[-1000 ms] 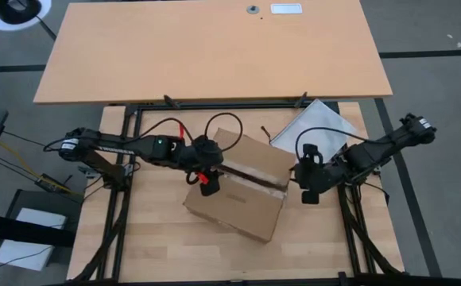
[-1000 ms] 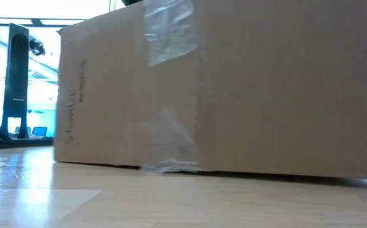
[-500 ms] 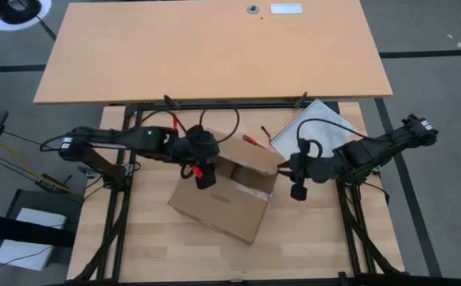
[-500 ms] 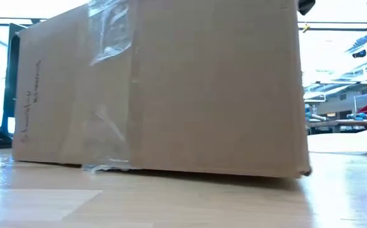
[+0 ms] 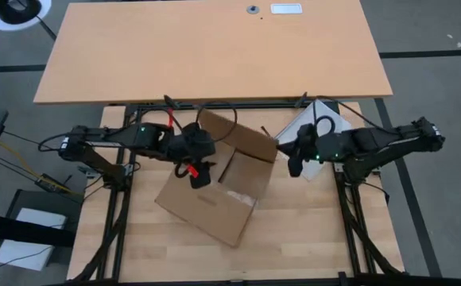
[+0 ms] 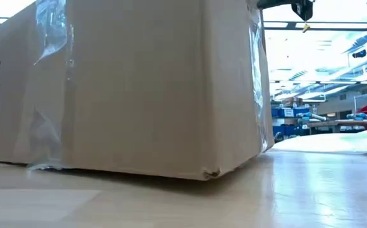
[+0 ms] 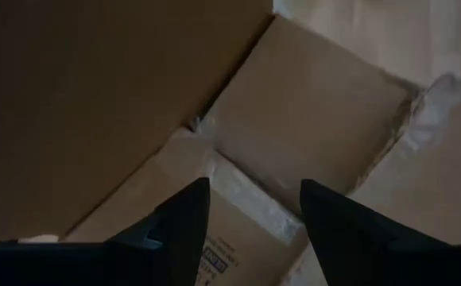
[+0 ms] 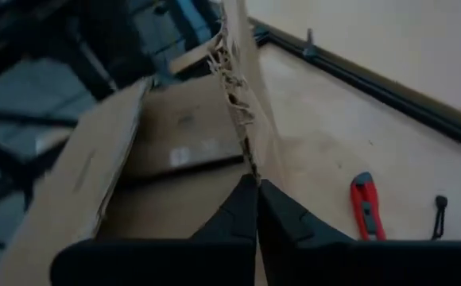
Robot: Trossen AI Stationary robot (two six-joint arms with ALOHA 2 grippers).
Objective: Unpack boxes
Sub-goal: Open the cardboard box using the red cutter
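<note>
The brown cardboard box [image 5: 207, 208] stands on the table's middle, turned askew, its top flaps open; in the low view the box [image 6: 126, 88] fills most of the picture. The far flap [image 5: 242, 137] is tilted up. My left gripper [image 5: 201, 176] hangs open over the box's opening, and between its fingers [image 7: 254, 206] I see only the inner flaps below. My right gripper [image 5: 292, 165] is at the box's right end, shut at the far flap's end edge [image 8: 256, 184]. My right gripper has the far flap's torn end edge [image 8: 251, 163] between its shut fingertips, near the flap's upper corner. The fingers come from the table's right, slanting a little downward. The flap stands up beyond the fingertips, and the box's bottom rests on the table.
A red-handled box cutter [image 8: 364, 208] lies on the table beyond the raised flap. A white flat packet [image 5: 322, 119] lies at the far right under my right arm. A larger tan table top [image 5: 215, 48] adjoins the far edge. Free table shows near the front edge.
The box has slid toward the table's left and near edges and turned about. Its far flap has swung up and open. My right gripper has gone toward the far edge and upward, rolling as it went. My left gripper has risen above the opening.
</note>
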